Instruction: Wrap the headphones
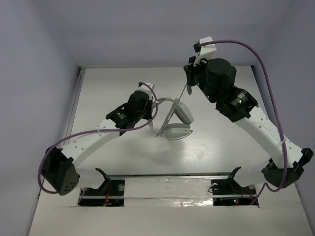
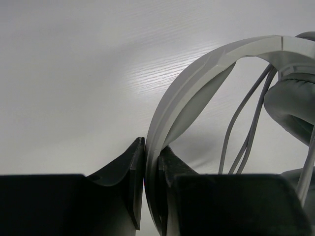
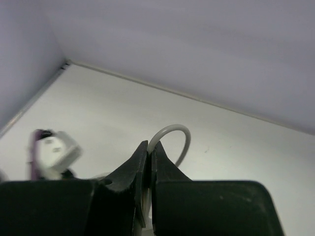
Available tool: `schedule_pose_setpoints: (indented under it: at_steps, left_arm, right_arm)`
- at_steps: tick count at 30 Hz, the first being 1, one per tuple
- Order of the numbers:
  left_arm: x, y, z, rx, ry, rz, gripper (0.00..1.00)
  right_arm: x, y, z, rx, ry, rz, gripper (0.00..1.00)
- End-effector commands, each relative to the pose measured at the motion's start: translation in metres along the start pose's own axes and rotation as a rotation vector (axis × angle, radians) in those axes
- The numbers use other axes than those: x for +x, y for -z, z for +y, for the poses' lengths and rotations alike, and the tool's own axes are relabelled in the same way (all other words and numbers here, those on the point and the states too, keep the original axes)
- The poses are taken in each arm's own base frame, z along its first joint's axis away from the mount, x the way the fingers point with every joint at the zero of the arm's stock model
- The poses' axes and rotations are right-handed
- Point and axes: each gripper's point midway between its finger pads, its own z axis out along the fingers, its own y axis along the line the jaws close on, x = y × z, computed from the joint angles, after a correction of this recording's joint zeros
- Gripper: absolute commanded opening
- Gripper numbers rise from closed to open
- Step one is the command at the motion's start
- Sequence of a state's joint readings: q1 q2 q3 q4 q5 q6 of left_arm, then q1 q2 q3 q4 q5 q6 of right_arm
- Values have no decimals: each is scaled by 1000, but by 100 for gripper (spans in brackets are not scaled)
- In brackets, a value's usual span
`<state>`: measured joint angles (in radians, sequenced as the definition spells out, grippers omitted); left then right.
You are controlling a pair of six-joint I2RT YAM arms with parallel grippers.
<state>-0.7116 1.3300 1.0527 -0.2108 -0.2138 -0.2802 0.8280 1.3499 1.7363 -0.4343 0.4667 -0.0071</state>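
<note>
The white headphones (image 1: 178, 122) hang in the air over the middle of the table, ear cups stacked close together. My left gripper (image 1: 154, 104) is shut on their curved headband (image 2: 197, 78), which rises from between the jaws and arcs right to a grey ear cup (image 2: 290, 108). Thin cord strands (image 2: 246, 128) hang inside the band. My right gripper (image 1: 188, 89) hovers above and behind the headphones, shut on the white cord (image 3: 180, 133), which loops out above its fingertips. The right gripper (image 3: 149, 148) has its jaws pressed together on the cord.
White walls enclose the table at the back (image 1: 162, 66) and left (image 1: 76, 103). Purple arm cables (image 1: 268, 78) arch over both arms. The left arm's wrist (image 3: 56, 153) shows at the lower left of the right wrist view.
</note>
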Motion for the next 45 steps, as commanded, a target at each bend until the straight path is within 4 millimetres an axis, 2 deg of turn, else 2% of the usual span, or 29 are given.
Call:
schedule_pose_setpoints:
  at_steps: [1, 2, 5, 9, 12, 14, 19, 20, 22, 24, 26, 27, 28, 29, 30, 31, 33, 34, 36, 37, 40, 41, 43, 44, 45]
  left_arm:
    - [-45, 30, -25, 160, 33, -161, 0]
    - [-50, 37, -28, 179, 37, -177, 0]
    - [-60, 50, -35, 226, 36, -197, 0]
    - [-66, 65, -43, 284, 9, -204, 0]
    - [-70, 83, -57, 385, -37, -215, 0]
    - [-73, 97, -67, 454, -54, -217, 0]
    - [-84, 112, -75, 565, -52, -223, 0]
    - [-87, 116, -76, 592, -47, -232, 0]
    - [-96, 124, -76, 664, -18, -249, 0]
    - [-104, 131, -69, 724, 12, -258, 0]
    - [-113, 137, -67, 769, 48, -279, 0]
    - [-112, 139, -67, 799, 57, -265, 0]
    - [-123, 143, -64, 810, 57, -310, 0]
    - [-126, 144, -63, 822, 67, -314, 0]
    - [-128, 146, -63, 833, 90, -310, 0]
    - [-135, 148, -60, 833, 97, -337, 0]
    - [-143, 148, -57, 837, 143, -344, 0]
    - [-150, 150, -55, 839, 152, -367, 0]
    - [-160, 146, -45, 811, 198, -393, 0]
    - [-166, 149, -47, 825, 227, -407, 0]
    - [-181, 148, -41, 806, 284, -444, 0]
    - [-184, 147, -40, 804, 298, -452, 0]
    - [-191, 144, -36, 777, 338, -477, 0]
    - [-193, 140, -34, 769, 365, -475, 0]
    - [-196, 136, -29, 739, 390, -491, 0]
  right_arm:
    - [-6, -18, -12, -18, -42, -54, 0]
    - [3, -22, -15, -12, -60, -37, 0]
    - [13, -28, -30, 25, -75, -31, 0]
    - [35, -33, -49, 63, -93, -2, 0]
    - [42, -36, -61, 81, -102, 3, 0]
    - [50, -39, -62, 64, -114, 13, 0]
    - [63, -39, -54, 25, -142, 14, 0]
    - [76, -39, -56, 28, -146, 34, 0]
    - [76, -34, -56, 20, -167, 13, 0]
    - [91, -32, -55, 22, -184, 33, 0]
    - [88, -27, -54, 8, -206, 11, 0]
    - [98, -26, -52, 7, -225, 24, 0]
    - [93, -23, -52, -1, -243, 0, 0]
    - [95, -21, -50, -11, -254, -5, 0]
    - [107, -20, -49, -12, -276, 10, 0]
    - [104, -17, -46, -30, -293, -10, 0]
    - [105, -14, -39, -68, -334, -26, 0]
    - [116, -12, -31, -112, -346, -21, 0]
    - [116, -4, -25, -152, -384, -42, 0]
    - [125, -3, -22, -170, -392, -37, 0]
    - [135, 3, -10, -236, -419, -11, 0]
    - [145, 4, -5, -259, -425, 5, 0]
    - [145, 7, -1, -286, -457, -13, 0]
    - [157, 10, 3, -304, -469, 4, 0]
    - [154, 15, 5, -327, -495, -11, 0]
